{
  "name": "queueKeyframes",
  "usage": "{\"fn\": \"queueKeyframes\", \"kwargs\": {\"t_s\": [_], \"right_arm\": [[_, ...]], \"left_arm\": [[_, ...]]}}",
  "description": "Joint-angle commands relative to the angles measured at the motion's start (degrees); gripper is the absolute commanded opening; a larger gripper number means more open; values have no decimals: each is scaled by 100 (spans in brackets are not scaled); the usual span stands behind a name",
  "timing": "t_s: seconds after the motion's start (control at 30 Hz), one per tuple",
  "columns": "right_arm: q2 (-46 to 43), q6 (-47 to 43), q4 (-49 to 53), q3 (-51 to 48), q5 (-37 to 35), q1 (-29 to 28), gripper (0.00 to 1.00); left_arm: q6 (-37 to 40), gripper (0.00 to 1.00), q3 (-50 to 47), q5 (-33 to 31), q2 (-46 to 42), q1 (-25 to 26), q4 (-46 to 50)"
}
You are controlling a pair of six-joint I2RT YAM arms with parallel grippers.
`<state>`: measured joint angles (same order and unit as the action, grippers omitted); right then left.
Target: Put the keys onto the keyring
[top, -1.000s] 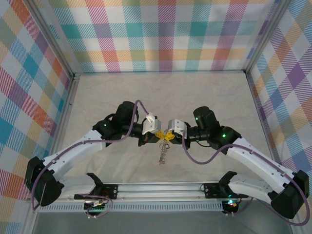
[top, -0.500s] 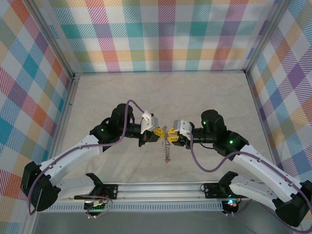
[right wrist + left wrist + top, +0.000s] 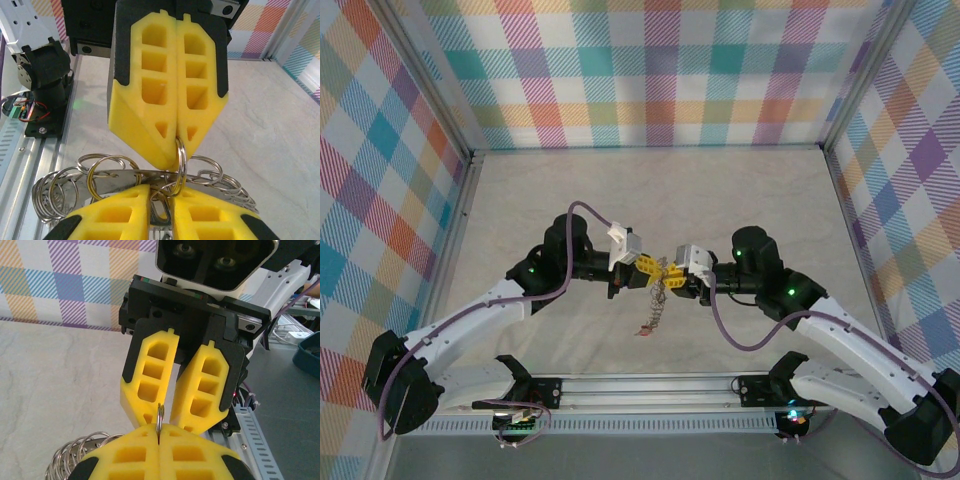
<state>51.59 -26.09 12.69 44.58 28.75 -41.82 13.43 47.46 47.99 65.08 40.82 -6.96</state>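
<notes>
Above the worktop's (image 3: 570, 190) middle, left end effector (image 3: 653, 272) and right end effector (image 3: 672, 276) meet, the keyring (image 3: 653, 308) dangling between. Left wrist: the left is clamped on one of its rings. Right wrist: the right is part open, not gripping. Threading looks unfinished.

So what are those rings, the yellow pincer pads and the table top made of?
Split rings: polished steel by the look, thin silver coils with bright glints. Left pincer pads: matte yellow plastic, moulded or printed, with open lattice pockets. Table: pale marbled sheet, perhaps vinyl or cloth; the look leaves it open.
</notes>
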Motion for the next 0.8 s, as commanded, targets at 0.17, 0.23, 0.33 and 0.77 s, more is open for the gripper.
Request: {"fn": "queueKeyframes", "kwargs": {"t_s": [0.17,0.23,0.33,0.77], "right_arm": [[-41,396,-697,-275,297,-28,24],[-88,459,-816,-356,245,-30,24],[-162,483,-844,-438,112,-28,24],[-427,415,-326,-503,31,86,41]], "left_arm": [[-580,0,-347,-179,-263,-39,-1293],[-782,0,-492,-261,-259,-39,-1601],[-851,0,-592,-329,-275,-38,-1703],[-583,0,-497,-7,-445,-40,-1477]]}}
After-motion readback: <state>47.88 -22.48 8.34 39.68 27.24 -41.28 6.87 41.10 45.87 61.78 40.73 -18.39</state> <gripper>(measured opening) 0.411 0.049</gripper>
